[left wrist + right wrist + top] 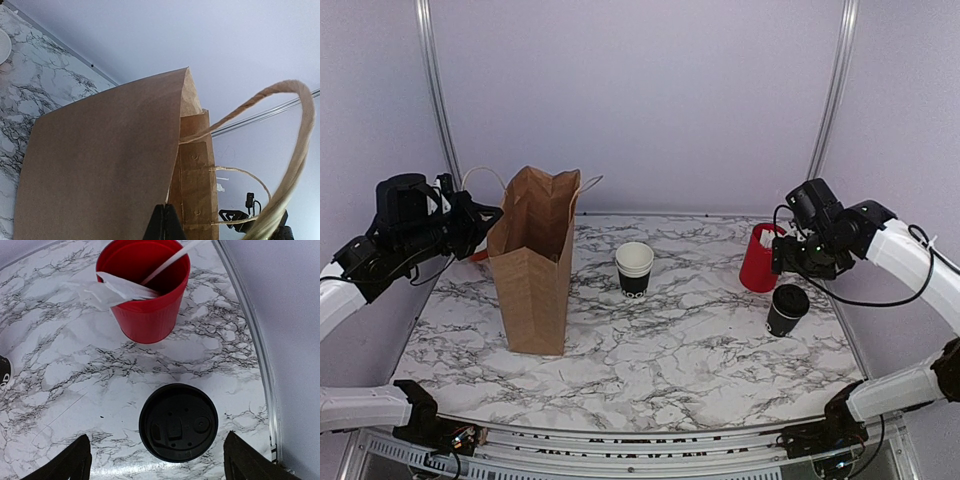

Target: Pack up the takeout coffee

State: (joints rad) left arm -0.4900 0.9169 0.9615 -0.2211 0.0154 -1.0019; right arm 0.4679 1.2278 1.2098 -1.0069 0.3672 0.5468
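right gripper: spread wide, empty, above takeout coffee by the right edge of the counter. cup is best gripped centred, below the lid. left gripper is clamped on paper bag rim.

I count one brown paper bag with two twine handles, one lidded takeout coffee, one stack of lidless black cups whose number I cannot tell, and one red cup holding several white sticks, too jumbled to count.
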